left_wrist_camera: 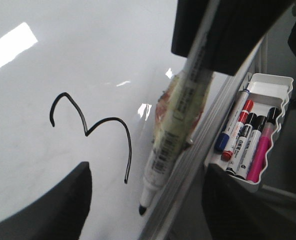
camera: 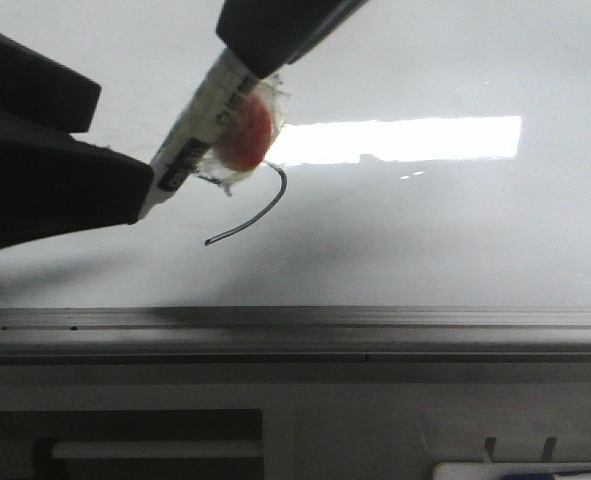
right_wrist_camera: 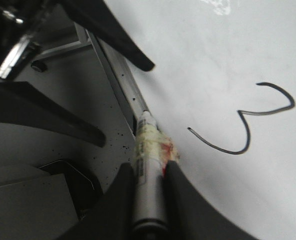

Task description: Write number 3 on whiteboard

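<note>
The whiteboard fills most of every view, a glossy white surface with faint smears and a bright rectangular glare in the front view. Its grey metal frame edge runs along the near side in the front view.

The left tool shows in the front view as two dark fingers at the left, spread wide apart with nothing between them; the marker's tip end passes through their gap without a visible grip. In the left wrist view its dark fingers frame the bottom, well apart.

The right tool is clamped on the marker, its two fingers pressing the barrel from either side. The marker carries a wad of yellowish tape with a red patch. In the left wrist view the marker slants down, with its black tip held in the air well above the board, between the left tool's open fingers.

The number 3 is drawn in thin black line on the whiteboard, just beside the marker. In the front view only its lower curve shows, the rest hidden behind the marker.

A white tray beyond the frame holds blue, red, black and pink pens.
</note>
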Controlling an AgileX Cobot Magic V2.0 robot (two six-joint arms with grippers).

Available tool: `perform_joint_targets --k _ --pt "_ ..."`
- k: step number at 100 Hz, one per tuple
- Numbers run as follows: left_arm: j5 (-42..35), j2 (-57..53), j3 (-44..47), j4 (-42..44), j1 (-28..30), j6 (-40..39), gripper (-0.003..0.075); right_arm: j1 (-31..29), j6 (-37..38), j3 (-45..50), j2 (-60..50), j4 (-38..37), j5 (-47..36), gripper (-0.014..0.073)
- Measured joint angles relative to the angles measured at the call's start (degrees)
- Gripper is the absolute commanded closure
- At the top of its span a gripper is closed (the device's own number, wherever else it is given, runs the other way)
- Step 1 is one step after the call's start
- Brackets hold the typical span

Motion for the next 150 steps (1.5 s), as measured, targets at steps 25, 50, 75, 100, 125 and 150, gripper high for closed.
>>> perform_joint_targets --k 25,50,75,100,125,150 --pt "-2.9 6.7 0.0 2.1 0.0 0.0 0.0293 1.4 0.0 0.0 0.1 0.2 0.9 0.0642" --pt "-6.4 8.4 0.0 2.5 0.0 0.0 0.0408 3.2 0.0 0.0 0.1 0.2 1.4 0.0642" --pt "-6.3 8.4 0.0 4.0 -1.1 0.4 0.0741 3.2 0.0 0.0 0.1 -0.1 -0.1 0.0642" --pt "-4.7 8.4 0.0 4.1 -3.8 0.5 0.0741 3.2 0.1 0.0 0.1 0.5 1.4 0.0643" --pt "-4.6 8.4 0.0 4.1 -3.8 0.5 0.0741 3.2 0.1 0.0 0.1 0.6 1.3 0.0349" --pt "-5.0 8.4 0.0 -4.9 -3.7 0.1 0.0741 3.2 0.1 0.0 -0.1 -0.6 -6.6 -0.0054"
